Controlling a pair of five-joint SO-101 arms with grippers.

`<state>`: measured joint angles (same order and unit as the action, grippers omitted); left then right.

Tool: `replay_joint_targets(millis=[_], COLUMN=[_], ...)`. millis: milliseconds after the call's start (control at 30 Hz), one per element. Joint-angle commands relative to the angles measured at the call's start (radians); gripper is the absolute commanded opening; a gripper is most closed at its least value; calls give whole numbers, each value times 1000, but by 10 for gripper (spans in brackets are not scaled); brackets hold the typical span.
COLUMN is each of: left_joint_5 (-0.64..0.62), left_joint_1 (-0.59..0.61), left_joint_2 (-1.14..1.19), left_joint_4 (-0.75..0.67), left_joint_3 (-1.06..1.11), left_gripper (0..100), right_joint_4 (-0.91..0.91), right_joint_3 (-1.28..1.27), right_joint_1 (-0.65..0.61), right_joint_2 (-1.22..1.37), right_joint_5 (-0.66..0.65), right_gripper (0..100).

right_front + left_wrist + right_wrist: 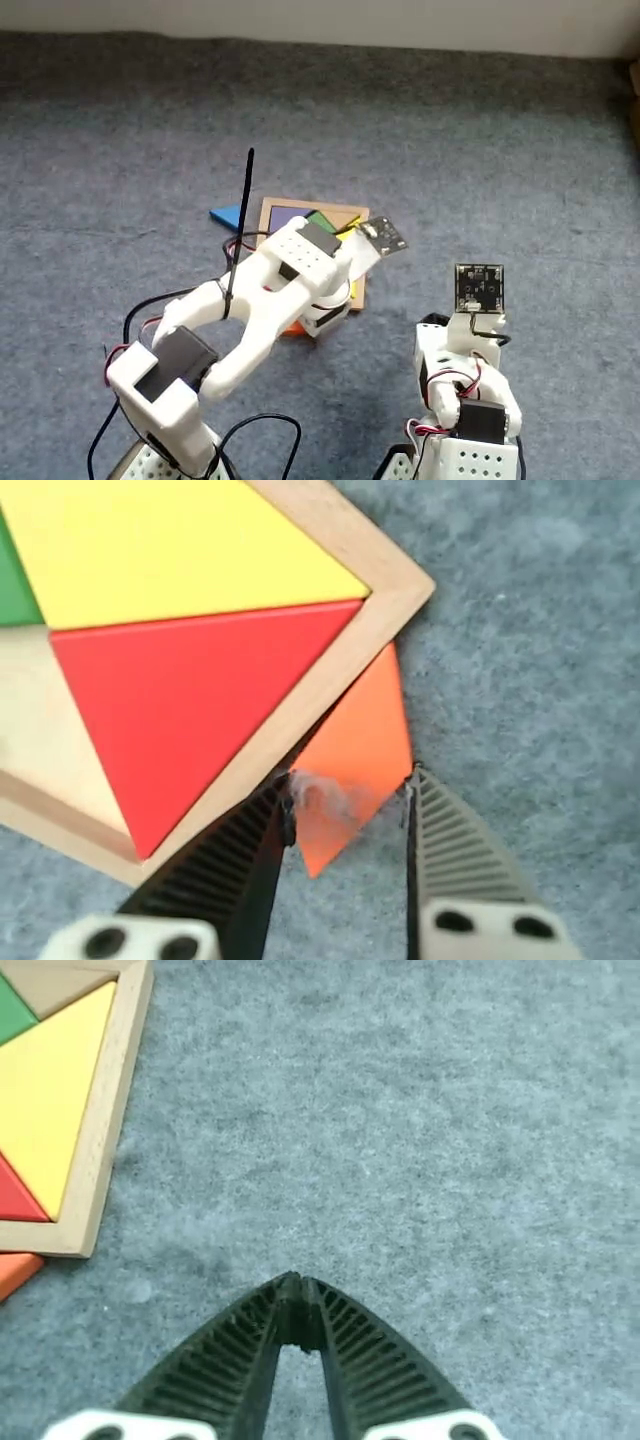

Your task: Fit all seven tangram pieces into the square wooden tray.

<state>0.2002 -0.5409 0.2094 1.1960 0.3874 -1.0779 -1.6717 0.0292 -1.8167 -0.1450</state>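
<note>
The square wooden tray point(312, 208) lies mid-carpet with purple point(288, 216), green point(322, 220) and yellow pieces in it. In the left wrist view the tray rim point(392, 608) frames a yellow triangle point(180, 540), a red triangle point(190, 690) and a green piece point(14, 590). An orange piece point(358, 750) lies on the carpet against the rim's outer edge. My left gripper point(350, 795) is shut on it, one fingertip against each edge. My right gripper point(298, 1305) is shut and empty over bare carpet, apart from the tray corner point(95, 1170).
A blue piece point(227, 215) lies on the carpet just outside the tray's left side. The left arm point(270, 300) covers the tray's near half. The right arm point(465, 350) stands at the lower right. Open carpet lies to the right and beyond the tray.
</note>
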Motion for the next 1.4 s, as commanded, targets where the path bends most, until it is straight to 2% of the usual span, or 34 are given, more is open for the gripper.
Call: replay_joint_targets(millis=[0,367,567,933,1233,1367], left_joint_5=[-6,-9,-94,-98,-97,-98], left_joint_1=[7,-7,2,15,13,13], left_joint_2=[-1,1,1,4,-2,-10], left_joint_4=[-26,-28,-21,-26,-44,-40], left_joint_3=[4,2,-24,-24,-19,-30], left_gripper=[150,159,198,213,32,5], right_joint_4=[-2,-2,-2,-2,-2,-2], right_joint_3=[-105,-105,-105,-105,-105,-105], right_joint_1=[13,13,13,13,13,13], right_joint_2=[-7,-7,-7,-7,-7,-7], right_joint_5=[5,5,5,5,5,5], right_gripper=[11,11,11,11,11,11])
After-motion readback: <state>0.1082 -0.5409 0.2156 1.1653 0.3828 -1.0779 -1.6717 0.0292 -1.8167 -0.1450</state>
